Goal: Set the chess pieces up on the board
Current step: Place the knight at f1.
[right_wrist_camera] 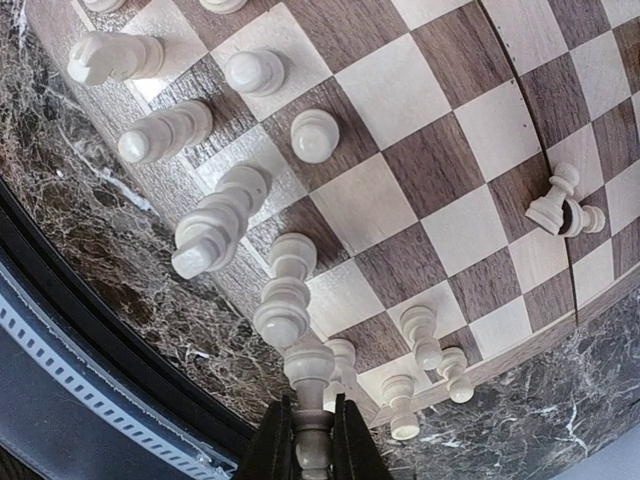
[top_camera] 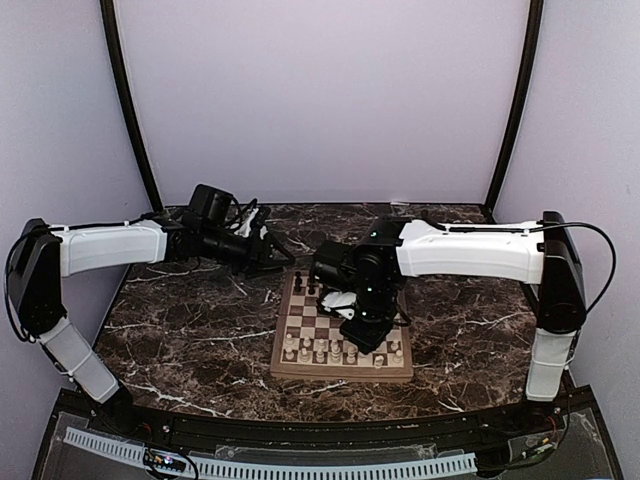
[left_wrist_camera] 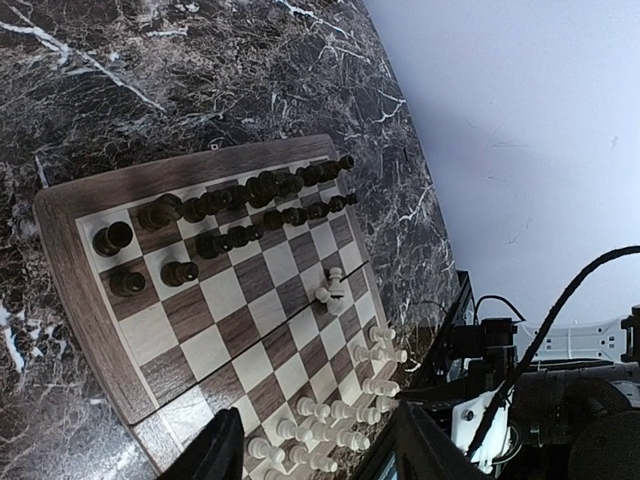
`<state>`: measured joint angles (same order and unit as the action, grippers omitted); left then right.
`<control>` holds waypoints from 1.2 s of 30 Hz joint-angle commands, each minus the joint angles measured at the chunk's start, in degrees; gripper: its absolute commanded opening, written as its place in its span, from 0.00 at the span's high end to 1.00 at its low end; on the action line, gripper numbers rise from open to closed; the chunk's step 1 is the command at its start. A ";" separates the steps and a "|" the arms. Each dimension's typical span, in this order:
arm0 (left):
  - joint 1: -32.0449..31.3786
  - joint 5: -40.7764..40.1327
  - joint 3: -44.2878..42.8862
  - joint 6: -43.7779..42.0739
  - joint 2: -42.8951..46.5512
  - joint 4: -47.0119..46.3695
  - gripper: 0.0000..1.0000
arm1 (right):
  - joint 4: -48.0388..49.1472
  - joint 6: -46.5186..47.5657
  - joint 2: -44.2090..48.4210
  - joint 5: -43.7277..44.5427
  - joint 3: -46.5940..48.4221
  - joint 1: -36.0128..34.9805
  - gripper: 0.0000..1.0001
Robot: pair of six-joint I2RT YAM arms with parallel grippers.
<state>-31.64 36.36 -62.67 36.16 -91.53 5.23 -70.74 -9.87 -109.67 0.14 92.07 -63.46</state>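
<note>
Right hand (right_wrist_camera: pixel 312 448) clamps a cream-white turned chess piece (right_wrist_camera: pixel 310 372) over the checked wooden board (top_camera: pixel 340 328); left hand (left_wrist_camera: pixel 318 442), near the tabletop's (top_camera: pixel 200 340) far edge, spread wide.

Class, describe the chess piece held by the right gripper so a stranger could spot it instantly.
Find the wooden chessboard on the dark marble table, then its end crowded with cream pieces. At that edge, one tall cream piece is pinched between the right gripper's two black fingers; its neighbours all stand free.
</note>
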 commanded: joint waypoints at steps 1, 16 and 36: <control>0.16 -0.16 1.43 0.14 3.29 -0.79 0.46 | -0.03 0.31 -0.68 0.46 -0.32 -0.43 0.98; 0.18 0.27 1.40 0.52 2.63 -1.21 0.46 | 1.55 0.64 -2.75 0.67 -2.16 -0.43 0.96; 0.18 0.75 1.49 0.35 1.97 -1.02 0.46 | 2.82 0.77 -4.83 2.72 -1.99 -0.44 0.94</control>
<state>-31.64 36.36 -61.73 36.64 -90.83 4.80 -68.10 -9.23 -113.71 1.30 90.02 -63.46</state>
